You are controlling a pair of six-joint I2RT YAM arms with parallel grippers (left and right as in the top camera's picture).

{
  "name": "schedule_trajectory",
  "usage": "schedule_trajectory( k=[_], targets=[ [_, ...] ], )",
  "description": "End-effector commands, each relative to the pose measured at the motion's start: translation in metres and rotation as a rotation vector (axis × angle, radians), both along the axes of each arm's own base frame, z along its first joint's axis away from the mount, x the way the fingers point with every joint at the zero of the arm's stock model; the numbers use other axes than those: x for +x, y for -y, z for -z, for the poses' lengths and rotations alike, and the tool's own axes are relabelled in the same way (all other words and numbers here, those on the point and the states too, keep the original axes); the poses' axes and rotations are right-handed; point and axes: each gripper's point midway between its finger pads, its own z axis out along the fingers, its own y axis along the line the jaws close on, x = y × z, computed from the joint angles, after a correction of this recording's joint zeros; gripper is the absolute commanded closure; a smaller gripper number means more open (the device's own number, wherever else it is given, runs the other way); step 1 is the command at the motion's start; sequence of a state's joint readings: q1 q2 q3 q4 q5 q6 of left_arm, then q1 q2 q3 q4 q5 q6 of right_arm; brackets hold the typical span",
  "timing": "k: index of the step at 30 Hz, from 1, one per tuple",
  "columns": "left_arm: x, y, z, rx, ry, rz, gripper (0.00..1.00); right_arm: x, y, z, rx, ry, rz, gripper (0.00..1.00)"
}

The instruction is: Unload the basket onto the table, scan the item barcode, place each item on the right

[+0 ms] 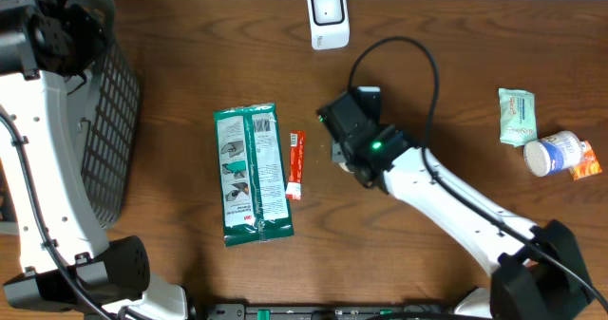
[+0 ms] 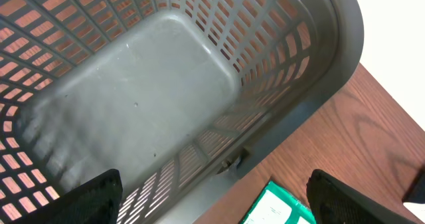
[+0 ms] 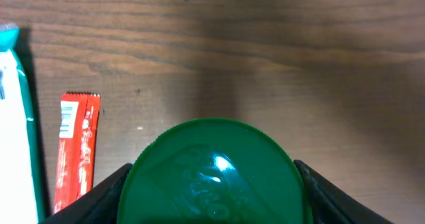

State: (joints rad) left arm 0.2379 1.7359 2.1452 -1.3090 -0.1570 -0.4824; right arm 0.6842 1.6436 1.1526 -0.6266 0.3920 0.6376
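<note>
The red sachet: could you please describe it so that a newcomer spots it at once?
Find the big green packet lying mid-table. The red sachet lies just beside its right edge in the overhead view. It is the only slim red strip there.

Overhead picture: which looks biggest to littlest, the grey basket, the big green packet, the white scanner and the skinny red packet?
1. grey basket
2. big green packet
3. white scanner
4. skinny red packet, about as long as the scanner but much thinner
</note>
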Motion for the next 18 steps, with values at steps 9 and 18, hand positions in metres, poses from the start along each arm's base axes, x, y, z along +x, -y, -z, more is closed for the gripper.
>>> schedule_trajectory(
  k=[9, 18],
  targets=[
    [-0.003, -0.003, -0.005, 0.013, 0.006, -0.009, 0.12, -0.004, 0.006, 0.034, -0.083, 0.055, -0.055, 0.3],
    [-0.003, -0.003, -0.005, 0.013, 0.006, -0.009, 0.12, -0.004, 0.007, 0.011, -0.065, 0.06, -0.063, 0.01]
  ],
)
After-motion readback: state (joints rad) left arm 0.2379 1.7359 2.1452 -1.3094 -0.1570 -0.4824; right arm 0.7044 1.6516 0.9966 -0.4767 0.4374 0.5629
